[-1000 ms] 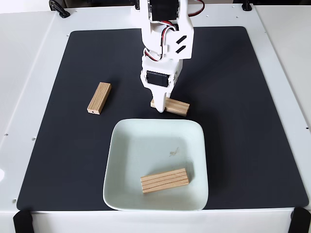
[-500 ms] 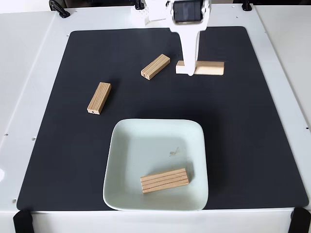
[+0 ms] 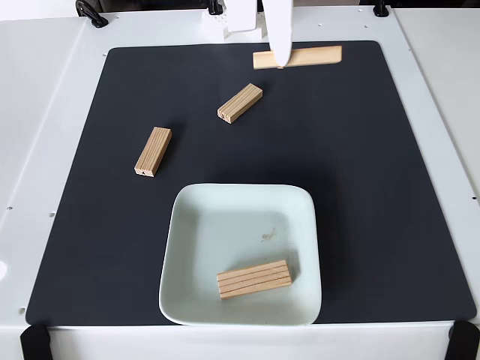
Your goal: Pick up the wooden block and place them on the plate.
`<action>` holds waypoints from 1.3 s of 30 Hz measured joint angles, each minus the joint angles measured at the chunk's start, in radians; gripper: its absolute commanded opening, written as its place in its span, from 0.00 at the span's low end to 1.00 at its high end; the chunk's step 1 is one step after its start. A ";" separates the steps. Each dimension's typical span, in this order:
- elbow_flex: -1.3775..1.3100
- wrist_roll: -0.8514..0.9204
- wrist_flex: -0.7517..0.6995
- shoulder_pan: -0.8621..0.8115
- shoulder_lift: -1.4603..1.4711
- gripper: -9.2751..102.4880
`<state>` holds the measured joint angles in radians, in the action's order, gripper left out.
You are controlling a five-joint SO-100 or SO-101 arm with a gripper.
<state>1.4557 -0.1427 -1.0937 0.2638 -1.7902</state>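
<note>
Fingers (image 3: 279, 52) pinch a block (image 3: 300, 57) w/ most sticking out rightward; keep it level, carry to plate (image 3: 184, 247).

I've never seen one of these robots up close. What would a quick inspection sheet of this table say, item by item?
Surface: black mat on a white table.
Job's things: square plate holding one wooden block; two blocks lying loose on the mat; a fourth block at the top edge, at the arm's tip.
Clutter: nothing seen.
Grippers: gripper white, at the top edge over the fourth block's left end; the jaws are shut on the block.
Cables: nothing seen.
Surroundings: black clamps at the table corners.
</note>
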 measured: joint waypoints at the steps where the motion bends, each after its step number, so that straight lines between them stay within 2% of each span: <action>1: -0.020 0.029 0.000 -0.020 0.028 0.08; 6: -0.169 0.137 0.000 -0.100 0.206 0.08; 25: -0.950 0.163 0.000 -0.126 0.893 0.08; 39: -1.051 0.163 0.009 -0.114 1.000 0.08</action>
<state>0.4050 0.0199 -1.0845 0.1503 -0.7900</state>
